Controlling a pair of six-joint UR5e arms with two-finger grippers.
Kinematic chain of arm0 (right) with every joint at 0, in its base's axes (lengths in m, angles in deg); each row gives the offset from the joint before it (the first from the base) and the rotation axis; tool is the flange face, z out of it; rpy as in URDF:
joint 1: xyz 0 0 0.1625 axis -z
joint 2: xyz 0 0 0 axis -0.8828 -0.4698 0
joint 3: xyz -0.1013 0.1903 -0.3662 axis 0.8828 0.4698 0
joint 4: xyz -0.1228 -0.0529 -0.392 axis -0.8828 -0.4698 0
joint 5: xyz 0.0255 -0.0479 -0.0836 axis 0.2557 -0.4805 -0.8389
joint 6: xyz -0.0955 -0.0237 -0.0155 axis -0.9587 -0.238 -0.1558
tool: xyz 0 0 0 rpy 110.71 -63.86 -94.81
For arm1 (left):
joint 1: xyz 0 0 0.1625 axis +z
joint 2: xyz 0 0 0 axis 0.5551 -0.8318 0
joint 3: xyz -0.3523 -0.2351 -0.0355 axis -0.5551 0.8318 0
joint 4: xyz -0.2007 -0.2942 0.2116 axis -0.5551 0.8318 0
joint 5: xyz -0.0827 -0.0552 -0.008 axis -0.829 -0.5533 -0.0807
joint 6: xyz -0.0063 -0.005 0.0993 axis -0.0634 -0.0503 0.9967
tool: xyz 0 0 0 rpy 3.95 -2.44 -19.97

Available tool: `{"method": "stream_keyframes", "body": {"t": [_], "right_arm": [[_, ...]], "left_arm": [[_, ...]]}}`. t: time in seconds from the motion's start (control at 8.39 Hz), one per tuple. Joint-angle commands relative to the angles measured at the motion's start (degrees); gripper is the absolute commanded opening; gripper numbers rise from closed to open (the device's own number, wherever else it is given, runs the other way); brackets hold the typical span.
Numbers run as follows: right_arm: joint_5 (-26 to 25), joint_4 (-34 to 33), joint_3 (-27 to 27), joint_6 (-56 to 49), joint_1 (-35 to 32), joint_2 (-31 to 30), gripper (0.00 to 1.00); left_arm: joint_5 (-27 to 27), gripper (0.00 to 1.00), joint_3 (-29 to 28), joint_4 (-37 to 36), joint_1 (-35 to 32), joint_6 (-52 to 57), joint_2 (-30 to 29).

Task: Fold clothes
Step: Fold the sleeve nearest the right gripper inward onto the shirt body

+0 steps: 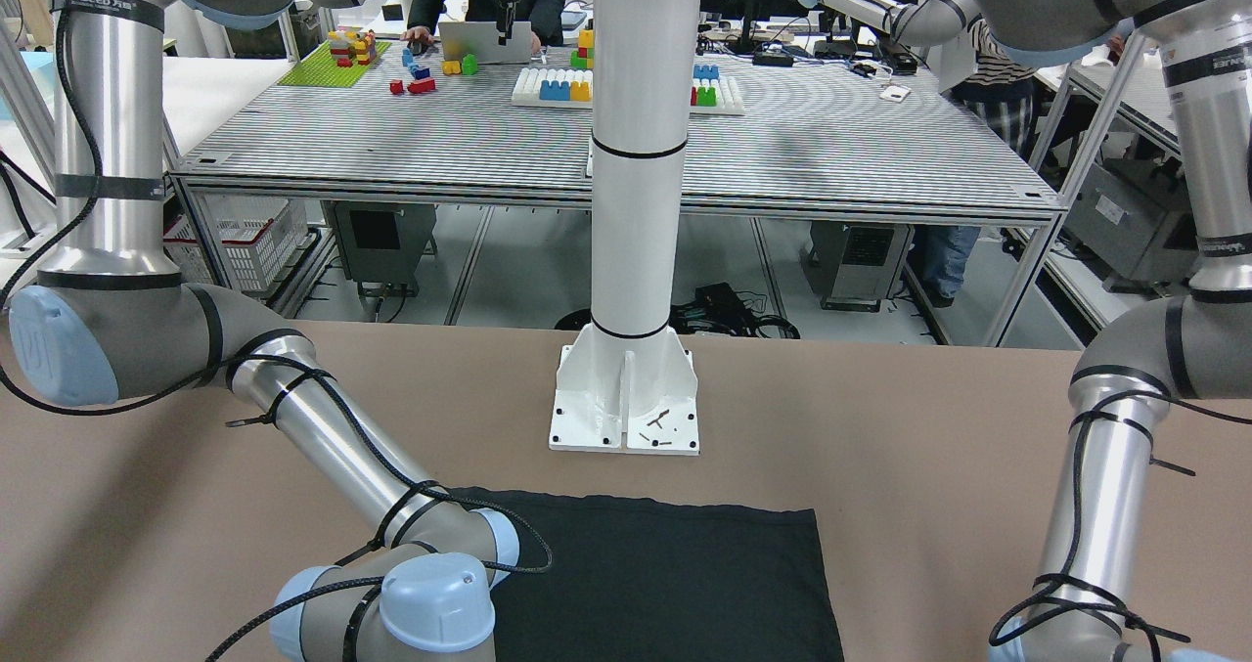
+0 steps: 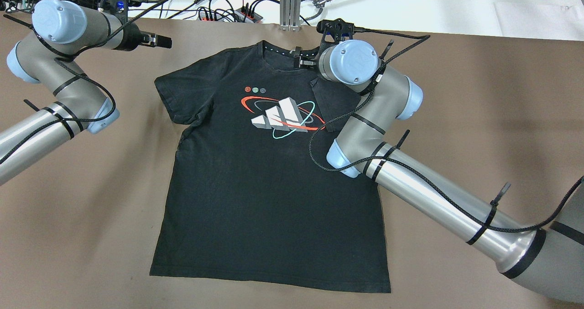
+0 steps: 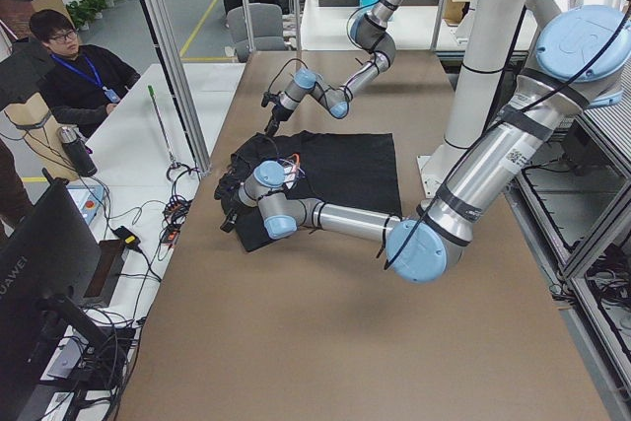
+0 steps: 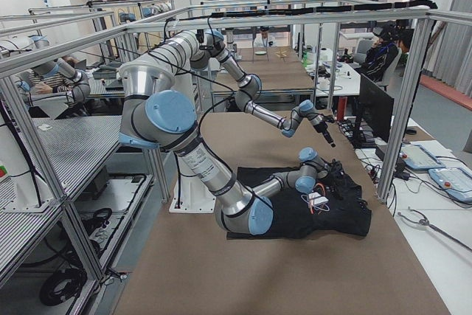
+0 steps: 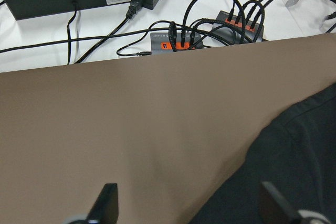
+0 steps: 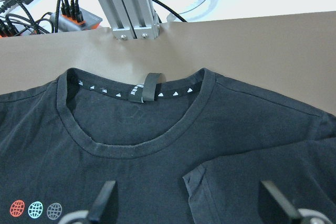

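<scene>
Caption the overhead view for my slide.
Black T-shirt spread on brown table, one sleeve folded inward under the right arm, left arm alongside.

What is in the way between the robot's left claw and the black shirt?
Nothing that shows. The left gripper hovers open above the bare brown table, and the black shirt lies right beside it, its sleeve edge already reaching under the gripper's view.
</scene>
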Motion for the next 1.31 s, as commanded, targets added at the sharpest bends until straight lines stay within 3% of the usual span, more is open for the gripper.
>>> {"method": "stream_keyframes", "body": {"t": [0.0, 0.36, 0.6, 0.83, 0.95, 1.07, 1.19], "right_arm": [[0.25, -0.1, -4.14, 0.17, -0.11, -3.08, 0.94], [2.79, 0.08, -4.94, 0.08, -0.29, -3.79, 0.94], [3.07, 0.08, -6.34, 0.08, -0.38, -5.02, 0.94], [6.47, -0.01, -8.8, -0.35, -1.86, -7.04, 0.94], [6.76, -0.01, -10.2, -0.79, -2.39, -8.79, 0.94], [7.72, 0.16, -10.65, -0.97, -3.09, -9.76, 0.94], [10.34, 0.17, -11.35, -1.32, -4.84, -10.47, 0.94]], "left_arm": [[0.53, 0.94, 0.78, -0.32, 2.44, 1.38, 3.59], [7.02, 0.94, -0.72, -0.41, 7.11, 0.59, 3.51], [6.86, 0.94, -2.56, -0.32, 7.12, 1.38, 3.34], [6.77, 0.93, -3.01, -0.32, 7.12, 1.64, 3.34], [6.6, 0.83, -2.92, -0.32, 7.12, 1.65, 3.25], [6.6, 0.54, -2.92, -0.23, 7.12, 1.73, 3.34], [6.68, 0.37, -2.83, -0.06, 7.04, 1.82, 3.51]]}}
